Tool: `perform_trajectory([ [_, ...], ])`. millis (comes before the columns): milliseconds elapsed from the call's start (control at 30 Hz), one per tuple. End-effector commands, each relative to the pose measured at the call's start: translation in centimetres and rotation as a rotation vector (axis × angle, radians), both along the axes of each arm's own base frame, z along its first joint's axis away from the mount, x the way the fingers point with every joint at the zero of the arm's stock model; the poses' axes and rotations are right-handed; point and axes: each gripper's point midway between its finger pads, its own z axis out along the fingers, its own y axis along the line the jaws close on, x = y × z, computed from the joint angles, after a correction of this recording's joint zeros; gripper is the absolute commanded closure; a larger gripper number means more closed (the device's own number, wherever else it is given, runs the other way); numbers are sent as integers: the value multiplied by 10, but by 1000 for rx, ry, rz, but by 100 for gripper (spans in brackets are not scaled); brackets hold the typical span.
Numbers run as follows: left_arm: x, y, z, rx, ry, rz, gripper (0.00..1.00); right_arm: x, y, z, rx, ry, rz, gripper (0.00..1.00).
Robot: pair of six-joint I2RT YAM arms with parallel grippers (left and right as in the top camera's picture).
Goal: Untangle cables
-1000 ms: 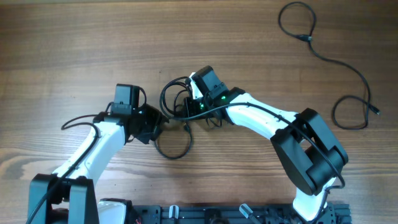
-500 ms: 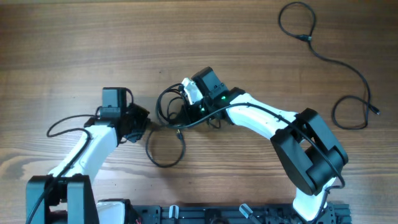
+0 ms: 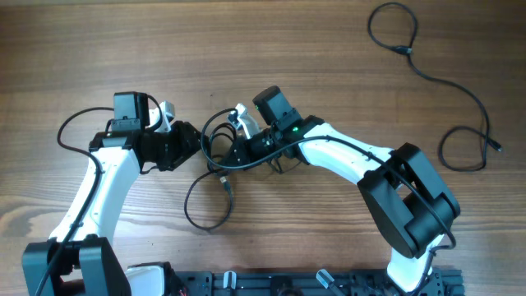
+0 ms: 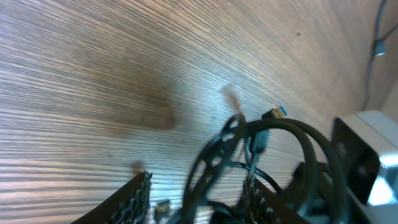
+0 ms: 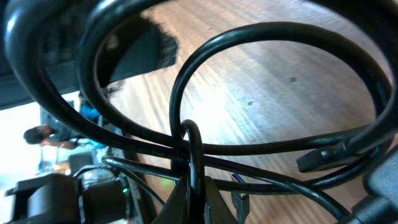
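Observation:
A tangle of thin black cables (image 3: 215,133) lies at the table's middle between my two grippers. One loop (image 3: 201,215) trails toward the front, with a plug (image 3: 225,182) beside it. My left gripper (image 3: 194,143) is at the tangle's left side. In the left wrist view its fingers (image 4: 196,202) are part open around a bunch of cables (image 4: 214,155), and a blue-tipped plug (image 4: 274,113) shows beyond. My right gripper (image 3: 236,146) is at the tangle's right side. In the right wrist view it (image 5: 193,193) is shut on one cable strand (image 5: 194,149), with loops arching above.
A separate long black cable (image 3: 448,84) lies at the far right, curled at both ends. The arms' own thicker wires (image 3: 78,123) hang beside the left arm. The arm bases and a black rail (image 3: 288,284) line the front edge.
My left gripper has moved left and back, and the front loop has shifted left with my right gripper. My right gripper has moved left, a little forward and up, turning clearly.

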Motion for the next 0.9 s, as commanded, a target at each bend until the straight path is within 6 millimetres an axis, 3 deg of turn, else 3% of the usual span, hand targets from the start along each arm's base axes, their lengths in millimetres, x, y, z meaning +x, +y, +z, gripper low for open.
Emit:
perform_trajectory([
  [0, 2, 9, 0, 73, -39, -41, 52, -16, 5, 25, 94, 45, 67, 96],
  [33, 2, 8, 0, 72, -38, -43, 52, -16, 4, 24, 90, 51, 62, 96],
  [100, 1, 9, 0, 81, -45, -62, 69, -13, 0, 22, 76, 72, 43, 96],
  [300, 1, 17, -5, 132, -34, -46, 57, 6, -38, -2, -67, 147, -85, 96],
  [333, 0, 12, -2, 114, -59, -93, 53, 6, -42, -2, -72, 166, -93, 96],
  [433, -11, -29, 23, -72, -248, -399, 47, -1, -39, 7, -17, 188, -48, 96],
  [533, -17, -45, 38, -164, -339, -503, 34, -5, -38, 11, 9, 208, -28, 96],
  [667, -19, -55, 33, -130, -337, -543, 34, -14, -34, 20, 58, 230, 20, 96],
  [800, -19, -52, 18, -36, -258, -506, 32, -20, -32, 28, 102, 251, 53, 96],
  [833, -19, -52, 15, -24, -246, -501, 35, -22, -31, 32, 120, 263, 65, 96],
  [867, -20, -53, 14, -24, -240, -507, 44, -24, -31, 34, 133, 271, 74, 96],
])
